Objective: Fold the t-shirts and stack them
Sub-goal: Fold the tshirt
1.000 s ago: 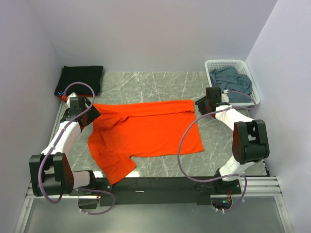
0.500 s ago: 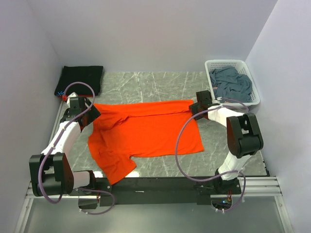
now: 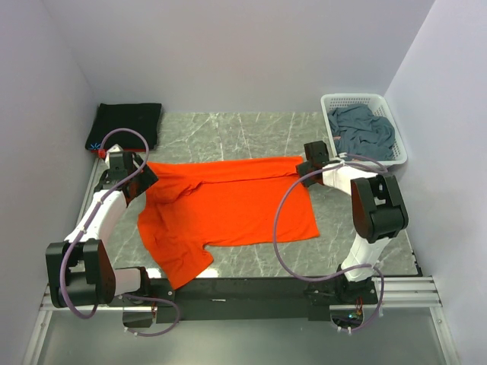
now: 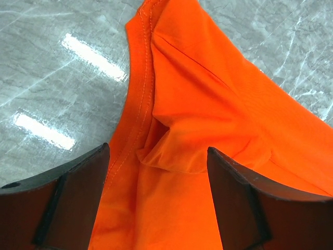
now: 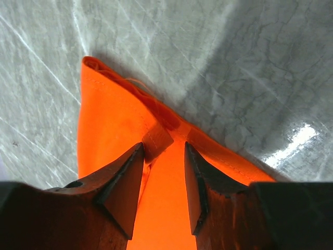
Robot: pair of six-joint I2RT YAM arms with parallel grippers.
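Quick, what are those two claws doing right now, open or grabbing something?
Left gripper: open, jaws wide over the orange t-shirt, holding nothing.
Right gripper: jaws narrow around a fold at the shirt's corner; a firm grip cannot be told.

Orange t-shirt [image 3: 228,205] spread flat on the surface: a rumpled, hemmed far corner lies between the wide-set left jaws, and a small raised fold of the opposite far corner sits between the narrower right jaws. Black t-shirt [image 3: 128,124], folded, beyond the left jaws. Blue-grey t-shirt [image 3: 364,129], crumpled, beyond the right jaws
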